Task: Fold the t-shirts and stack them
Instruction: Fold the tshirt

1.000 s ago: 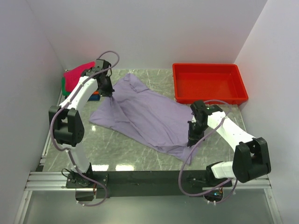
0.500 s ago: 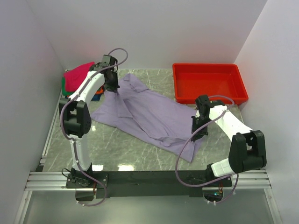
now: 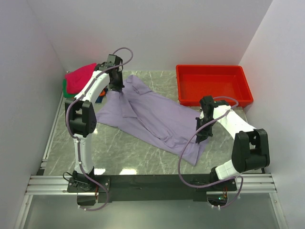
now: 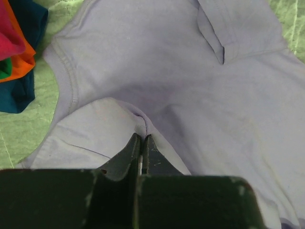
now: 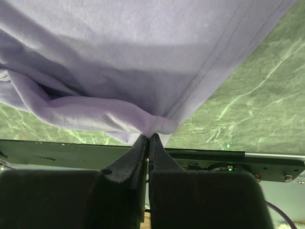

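Note:
A pale lavender t-shirt (image 3: 152, 119) lies spread and wrinkled across the middle of the table. My left gripper (image 3: 117, 88) is shut on a pinch of its cloth near the collar end; the pinch shows in the left wrist view (image 4: 141, 136). My right gripper (image 3: 202, 138) is shut on the shirt's near right edge and holds that fold (image 5: 151, 128) lifted off the table. A stack of folded shirts (image 3: 77, 81) sits at the far left, magenta-pink on top, with green, orange and dark blue below (image 4: 16, 57).
A red plastic tray (image 3: 213, 86) stands at the back right, just beyond my right arm. White walls close in the left, back and right sides. The green marble table (image 3: 124, 152) shows bare in front of the shirt.
My left gripper has moved toward the back and right with the shirt's collar end. My right gripper has moved to the right and back, with the shirt slack between them.

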Robot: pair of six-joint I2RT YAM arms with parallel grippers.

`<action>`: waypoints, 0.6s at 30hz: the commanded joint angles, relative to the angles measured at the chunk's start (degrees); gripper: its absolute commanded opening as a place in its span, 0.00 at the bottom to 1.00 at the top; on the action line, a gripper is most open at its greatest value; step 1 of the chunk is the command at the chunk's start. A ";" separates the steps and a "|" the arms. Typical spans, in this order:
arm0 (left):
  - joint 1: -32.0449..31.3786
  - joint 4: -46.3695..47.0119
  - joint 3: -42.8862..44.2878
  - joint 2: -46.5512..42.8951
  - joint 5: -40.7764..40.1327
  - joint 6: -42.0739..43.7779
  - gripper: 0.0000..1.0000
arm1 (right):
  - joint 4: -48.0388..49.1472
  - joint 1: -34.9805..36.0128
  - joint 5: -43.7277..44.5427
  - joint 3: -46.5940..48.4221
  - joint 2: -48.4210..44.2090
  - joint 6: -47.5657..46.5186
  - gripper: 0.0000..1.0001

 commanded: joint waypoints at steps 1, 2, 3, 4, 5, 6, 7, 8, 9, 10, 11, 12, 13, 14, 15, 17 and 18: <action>-0.35 0.98 3.62 1.53 -1.72 -0.43 0.04 | 0.22 -0.66 1.10 2.71 0.79 -1.10 0.00; -0.35 0.80 3.62 1.79 -1.81 -0.60 0.11 | 0.22 -0.66 1.53 2.97 0.88 -1.10 0.00; -0.35 0.89 3.62 1.88 -1.81 -0.60 0.20 | 0.22 -0.84 1.62 3.15 1.31 -1.18 0.00; -0.35 1.06 3.45 1.88 -1.72 -0.60 0.36 | 0.30 -0.93 1.62 3.32 1.49 -1.27 0.00; -0.35 1.59 3.27 1.80 -1.54 -0.78 0.40 | 0.39 -0.93 1.97 3.67 1.67 -1.27 0.00; -0.35 1.94 3.09 1.62 -1.46 -1.04 0.45 | 0.48 -1.02 2.06 3.85 1.93 -1.19 0.00; -0.44 2.38 2.83 1.18 -1.45 -1.13 0.55 | 0.57 -1.10 2.32 4.11 2.19 -1.19 0.00; -0.44 2.99 2.92 0.83 -1.37 -1.48 0.57 | 0.66 -1.28 2.41 4.98 2.54 -1.19 0.00; -0.52 3.17 2.83 0.74 -1.37 -1.74 0.58 | 0.66 -1.28 2.59 5.43 2.98 -1.10 0.00; -0.52 3.44 2.92 0.39 -1.37 -2.01 0.62 | 0.66 -1.37 2.59 5.96 3.25 -1.10 0.00; -0.52 3.61 3.00 0.30 -1.28 -2.53 0.64 | 0.48 -1.37 2.59 7.00 3.69 -1.10 0.00; -0.52 3.53 3.00 0.21 -1.37 -2.80 0.68 | 0.48 -1.46 2.59 7.54 4.13 -1.27 0.00; -0.61 3.35 2.83 0.04 -1.71 -3.15 0.75 | 0.31 -1.37 2.85 7.89 5.00 -1.27 0.00; -0.53 3.26 2.48 -0.05 -1.81 -3.59 0.76 | 0.22 -1.46 3.03 8.50 5.44 -1.36 0.00; -0.61 2.91 1.95 -0.57 -1.89 -4.20 0.77 | 0.22 -1.37 3.20 8.68 6.06 -1.54 0.00; -0.61 2.30 -0.59 -1.36 -2.42 -5.86 0.79 | 0.30 -1.46 3.99 8.51 6.33 -1.62 0.00; -0.61 2.21 -1.99 -2.15 -2.60 -6.57 0.80 | 0.39 -1.46 4.35 8.42 6.50 -1.63 0.00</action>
